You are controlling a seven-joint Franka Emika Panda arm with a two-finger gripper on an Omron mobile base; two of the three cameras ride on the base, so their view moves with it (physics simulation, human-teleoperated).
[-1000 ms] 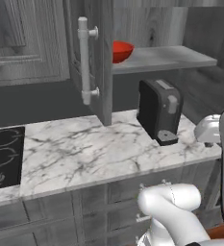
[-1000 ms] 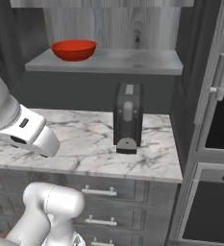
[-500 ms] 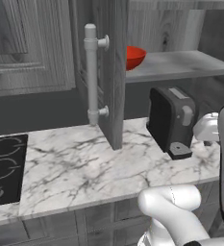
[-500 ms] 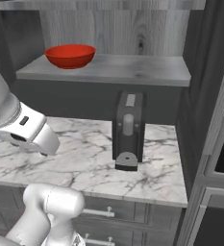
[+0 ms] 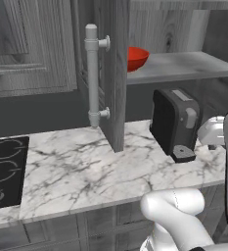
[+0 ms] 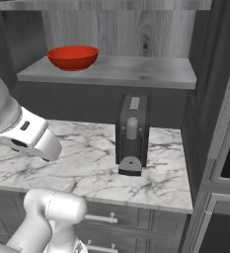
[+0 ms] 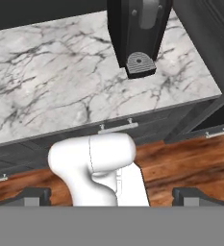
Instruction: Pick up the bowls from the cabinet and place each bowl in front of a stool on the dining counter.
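A glossy red bowl (image 5: 136,57) (image 6: 73,57) sits at the left end of the grey shelf (image 6: 131,74) inside the open cabinet. The cabinet door (image 5: 114,73) stands swung out toward me, its pale bar handle (image 5: 92,73) upright on the edge. My gripper (image 7: 112,196) hangs low in front of the worktop, well below the shelf and the bowl. Its dark fingertips (image 7: 34,194) stand far apart, open, with nothing between them. The stool and the dining counter are out of view.
A black coffee machine (image 5: 175,122) (image 6: 133,134) (image 7: 137,29) stands on the marble worktop (image 5: 76,171) under the shelf. A cooktop (image 5: 5,171) lies at the left. A tall dark unit (image 6: 225,148) borders the right. Drawers (image 7: 116,129) and wood floor (image 7: 190,163) lie below.
The whole picture has shifted and grown: the base has driven closer to the cabinet. The bowl stays on the shelf and the gripper stays open.
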